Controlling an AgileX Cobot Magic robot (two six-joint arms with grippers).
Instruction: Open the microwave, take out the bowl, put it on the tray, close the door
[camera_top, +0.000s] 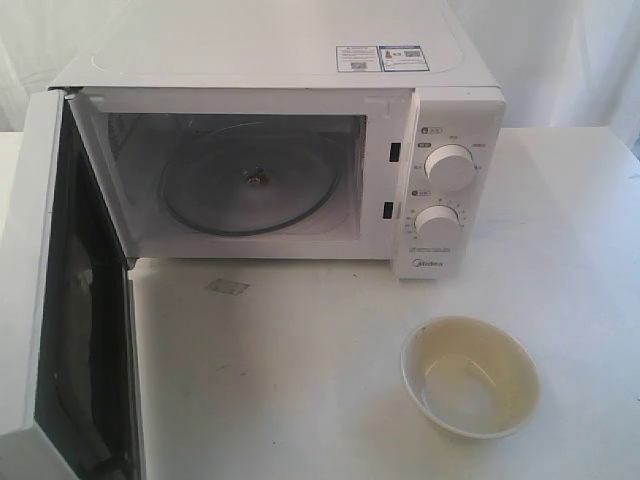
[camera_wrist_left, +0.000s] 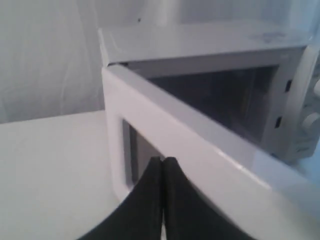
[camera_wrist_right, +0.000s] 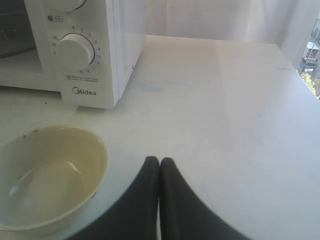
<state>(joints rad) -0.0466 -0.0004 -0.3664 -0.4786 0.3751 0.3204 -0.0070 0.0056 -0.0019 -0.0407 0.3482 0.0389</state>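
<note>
The white microwave (camera_top: 300, 70) stands at the back with its door (camera_top: 60, 300) swung wide open to the left. Its cavity holds only the glass turntable (camera_top: 250, 185). The cream-white bowl (camera_top: 470, 375) sits on the white table in front of the dial panel (camera_top: 445, 190); no tray shows. Neither gripper appears in the exterior view. My left gripper (camera_wrist_left: 163, 160) is shut and empty, close to the door's outer face (camera_wrist_left: 200, 150). My right gripper (camera_wrist_right: 159, 161) is shut and empty over the table, just beside the bowl (camera_wrist_right: 47, 175).
A small greyish patch (camera_top: 227, 287) lies on the table in front of the microwave. The white table top (camera_wrist_right: 215, 100) stretches to the right of the microwave (camera_wrist_right: 85, 50). White curtains hang behind.
</note>
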